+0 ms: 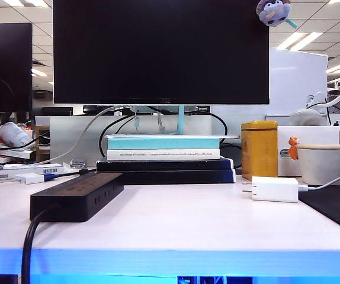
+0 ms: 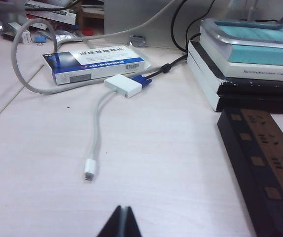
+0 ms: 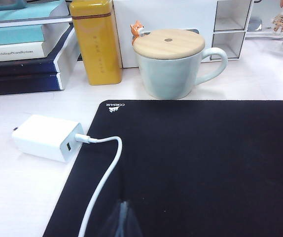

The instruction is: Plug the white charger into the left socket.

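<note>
Desk (image 1: 176,219): pale wooden top carrying everything below; a dark monitor (image 1: 158,50) stands at the back on a stack of books (image 1: 164,160).
Mouse mat (image 3: 205,168): large black sheet on the right part of the desk; the charger's cable runs over its edge.
Power strip (image 1: 78,195): long, low, black, on the left part of the desk, with a thick black cord hanging off the front edge.
Left socket (image 2: 278,163): a slot opening in the strip's top face, with nothing plugged in.
Mug (image 3: 173,66): pale, with a wooden lid, behind the mat, beside a yellow tin (image 3: 96,42).
White charger (image 1: 275,189): lies flat on the desk just left of the mat, prongs pointing toward the strip, well apart from it; its thin white cable (image 3: 104,177) is plugged in.
Adapter (image 2: 123,85): small flat white piece with a blue plug, near a blue-and-white box (image 2: 94,63).
Left tool (image 2: 122,222): fingers together, tips meeting in a point, held low and roughly level over bare desk beside the strip, gripping nothing.
Right tool (image 3: 123,219): fingers together, held low over the mat's near edge, close to the cable, gripping nothing.
</note>
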Robot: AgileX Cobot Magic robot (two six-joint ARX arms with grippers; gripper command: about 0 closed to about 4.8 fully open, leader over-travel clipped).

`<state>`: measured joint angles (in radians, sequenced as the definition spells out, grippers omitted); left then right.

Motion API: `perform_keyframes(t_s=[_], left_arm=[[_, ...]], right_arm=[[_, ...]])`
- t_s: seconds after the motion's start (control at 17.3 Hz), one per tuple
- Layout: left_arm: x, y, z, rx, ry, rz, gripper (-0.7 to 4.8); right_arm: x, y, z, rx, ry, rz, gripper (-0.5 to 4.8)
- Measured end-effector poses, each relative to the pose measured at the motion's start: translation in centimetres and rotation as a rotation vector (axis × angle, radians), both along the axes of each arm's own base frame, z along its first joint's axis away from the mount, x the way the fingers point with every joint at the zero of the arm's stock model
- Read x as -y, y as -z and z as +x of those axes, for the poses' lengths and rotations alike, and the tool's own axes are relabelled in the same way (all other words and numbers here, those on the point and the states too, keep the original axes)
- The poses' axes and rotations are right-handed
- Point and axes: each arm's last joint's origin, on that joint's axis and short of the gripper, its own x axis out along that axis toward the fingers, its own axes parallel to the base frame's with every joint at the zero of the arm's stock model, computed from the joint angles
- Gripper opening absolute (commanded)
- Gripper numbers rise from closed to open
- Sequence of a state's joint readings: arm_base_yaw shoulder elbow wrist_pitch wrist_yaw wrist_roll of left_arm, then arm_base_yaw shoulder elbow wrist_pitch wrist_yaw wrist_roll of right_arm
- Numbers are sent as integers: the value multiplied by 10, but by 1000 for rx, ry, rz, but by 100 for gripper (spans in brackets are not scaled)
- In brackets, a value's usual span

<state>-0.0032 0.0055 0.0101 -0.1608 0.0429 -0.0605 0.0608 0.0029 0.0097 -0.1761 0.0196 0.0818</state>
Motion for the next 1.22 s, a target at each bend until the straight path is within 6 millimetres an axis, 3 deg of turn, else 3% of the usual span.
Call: perform_keyframes(t_s=[0.35, 0.46, 0.7, 0.87, 0.98, 1.22], left_arm=[[0, 0, 0, 0, -3, -18, -5], [0, -10, -2, 4, -26, -120, -5], [-3, -55, -12, 144, -118, -214, -5], [-3, -87, -6, 141, -127, -233, -6], [-3, -112, 5, 107, -133, -244, -5], [-1, -186, 56, 58, -66, -164, -5]], right_arm=[[0, -1, 0, 8, -3, 1, -1], [0, -15, -3, 33, -5, 65, -2], [1, -64, -12, 156, 30, 93, -2], [1, -96, -8, 154, 32, 91, -1], [1, -114, 0, 136, 30, 63, -1], [-2, -185, 34, 178, 18, -3, -1]])
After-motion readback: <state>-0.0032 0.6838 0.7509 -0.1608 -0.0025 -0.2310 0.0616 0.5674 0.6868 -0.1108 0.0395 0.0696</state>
